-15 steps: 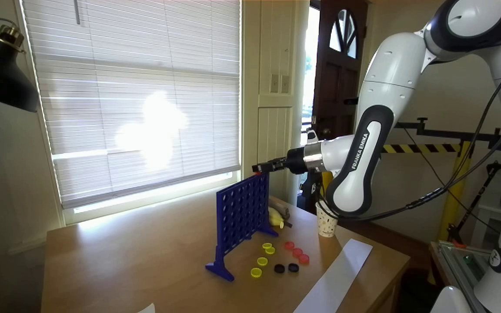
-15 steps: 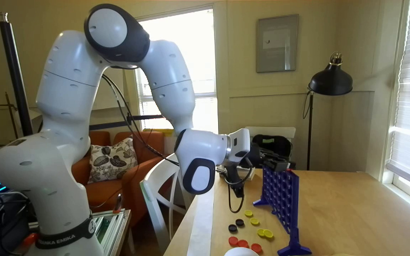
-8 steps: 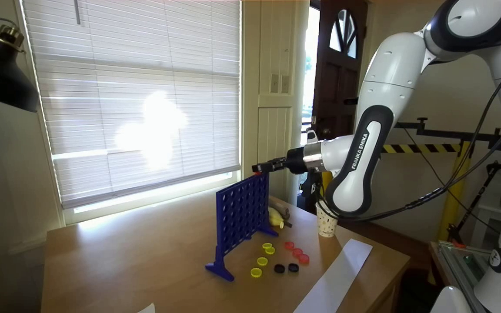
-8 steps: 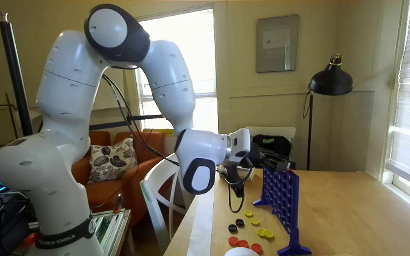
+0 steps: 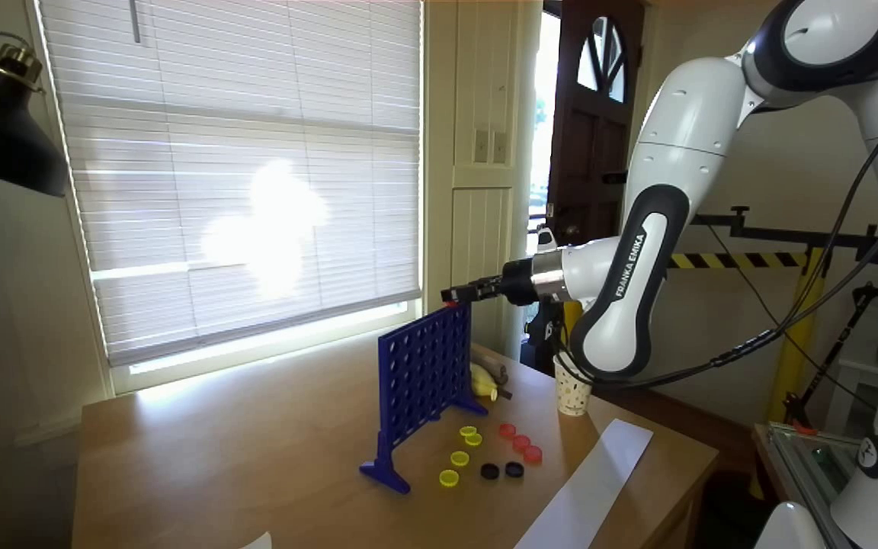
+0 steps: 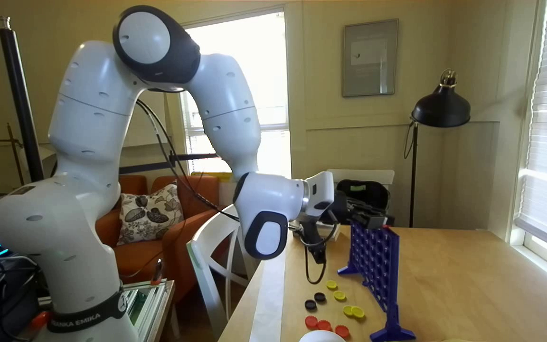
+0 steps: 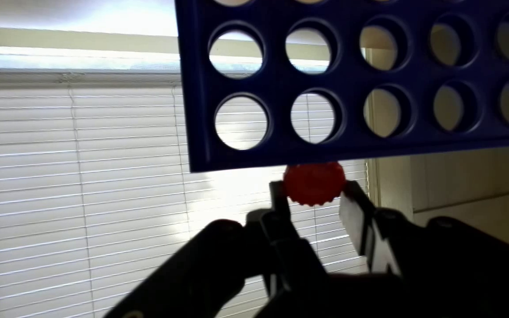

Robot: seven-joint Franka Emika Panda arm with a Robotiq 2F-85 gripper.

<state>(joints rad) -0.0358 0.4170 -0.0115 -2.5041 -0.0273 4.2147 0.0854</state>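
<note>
- Legibly, "FRANKA EMIKA" runs along a dark panel (image 5: pixel 632 267) on the white arm (image 5: pixel 679 114); the same name marks a dark band (image 6: pixel 86 319) around its base.
- The black gripper (image 7: pixel 314 190) is closed in on a red disc (image 7: pixel 314 179), pinching it from both sides.
- That disc is at the top edge of the upright blue rack (image 7: pixel 351 79), in line with the second column of holes from one end; part of it is hidden there, so whether it sits in the slot cannot be told.
- Blinds (image 7: pixel 126 176) show through several of the rack's round holes.
- On the table (image 5: pixel 241 457) beside the rack lie four yellow discs (image 5: pixel 459 458), two black discs (image 5: pixel 490 471) and three loose red discs (image 5: pixel 520 442), seen in both exterior views.
- Near these stands a speckled cup (image 5: pixel 573 395); its contents are out of sight.
- A long white strip (image 5: pixel 588 488) lies near the table's edge.
- A pale yellow object (image 5: pixel 482 381) rests just beside the rack's far foot in an exterior view.
- Farther back, a black bag (image 6: pixel 363 195) bears a green patch too small to read, and a black lamp (image 6: pixel 441 107) stands beyond the table.
</note>
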